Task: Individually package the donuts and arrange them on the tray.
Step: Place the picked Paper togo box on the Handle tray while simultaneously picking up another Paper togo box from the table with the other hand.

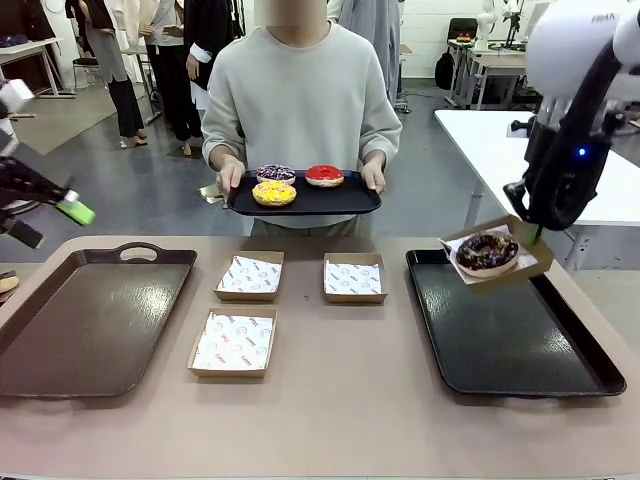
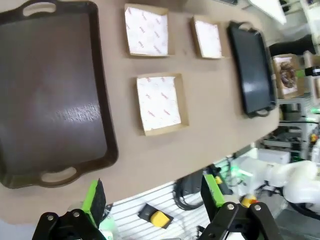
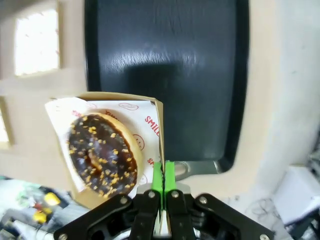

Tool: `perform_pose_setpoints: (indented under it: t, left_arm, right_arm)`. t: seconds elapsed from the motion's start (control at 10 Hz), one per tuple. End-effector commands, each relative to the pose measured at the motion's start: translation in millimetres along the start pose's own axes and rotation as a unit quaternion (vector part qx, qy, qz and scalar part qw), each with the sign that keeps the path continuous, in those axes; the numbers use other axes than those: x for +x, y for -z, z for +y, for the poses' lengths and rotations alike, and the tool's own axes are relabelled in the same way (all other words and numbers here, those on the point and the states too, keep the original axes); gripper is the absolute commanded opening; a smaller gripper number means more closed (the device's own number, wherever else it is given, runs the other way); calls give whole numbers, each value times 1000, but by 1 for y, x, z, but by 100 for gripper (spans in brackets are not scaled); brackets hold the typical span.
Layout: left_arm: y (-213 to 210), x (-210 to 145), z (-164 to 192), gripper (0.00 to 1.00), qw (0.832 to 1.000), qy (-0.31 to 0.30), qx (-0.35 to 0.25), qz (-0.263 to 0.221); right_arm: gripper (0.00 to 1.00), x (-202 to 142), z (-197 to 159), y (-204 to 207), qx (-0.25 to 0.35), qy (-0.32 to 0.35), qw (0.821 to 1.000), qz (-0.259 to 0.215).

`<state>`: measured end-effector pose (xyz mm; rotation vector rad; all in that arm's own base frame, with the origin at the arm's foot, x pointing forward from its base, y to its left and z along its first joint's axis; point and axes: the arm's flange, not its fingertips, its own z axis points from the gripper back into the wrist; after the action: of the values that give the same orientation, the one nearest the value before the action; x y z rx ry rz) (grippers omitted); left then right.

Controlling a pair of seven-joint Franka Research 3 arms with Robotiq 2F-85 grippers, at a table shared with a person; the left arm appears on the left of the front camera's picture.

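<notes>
Chocolate donut (image 3: 102,152) sits in a box (image 3: 120,96) pinched aloft by right gripper (image 3: 163,172).

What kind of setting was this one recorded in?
Probably a lab or workshop hall staged as a donut-packing station: white work tables behind the person, and paper-lined boxes between two trays on the shared table.

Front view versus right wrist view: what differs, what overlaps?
Front view: a person holding a small black tray with a yellow-glazed donut, a glossy red donut and a purple sprinkled donut; a brown tray. Right wrist view: the right gripper with green pads pinching the edge of the brown cardboard box. Both: that box with the chocolate sprinkled donut, above the large black tray.
</notes>
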<state>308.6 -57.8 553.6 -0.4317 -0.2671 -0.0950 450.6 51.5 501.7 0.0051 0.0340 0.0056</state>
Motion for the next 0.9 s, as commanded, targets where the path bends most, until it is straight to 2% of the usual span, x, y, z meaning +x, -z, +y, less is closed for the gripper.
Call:
perform_pose_setpoints:
  t: [0.0, 0.2, 0.4, 0.5, 0.8]
  left_arm:
    - [36, 2, -24, 100, 997, 4, 82, -2]
    - [83, 6, -56, 100, 992, 21, 125, 3]
    - [127, 8, -74, 100, 988, 25, 149, 18]
    - [147, 10, -80, 100, 988, 24, 150, 25]
    - [213, 18, -78, 100, 984, -1, 171, 45]
  right_arm:
    - [1, -3, -7, 26, 27, -5, 1000, 0]
    - [1, -1, -16, 56, 43, 9, 999, 18]
    - [1, 0, -22, 73, 60, 17, 998, 21]
    - [1, -3, -12, 58, 28, 17, 999, 26]
    - [1, -3, -12, 58, 28, 17, 999, 26]
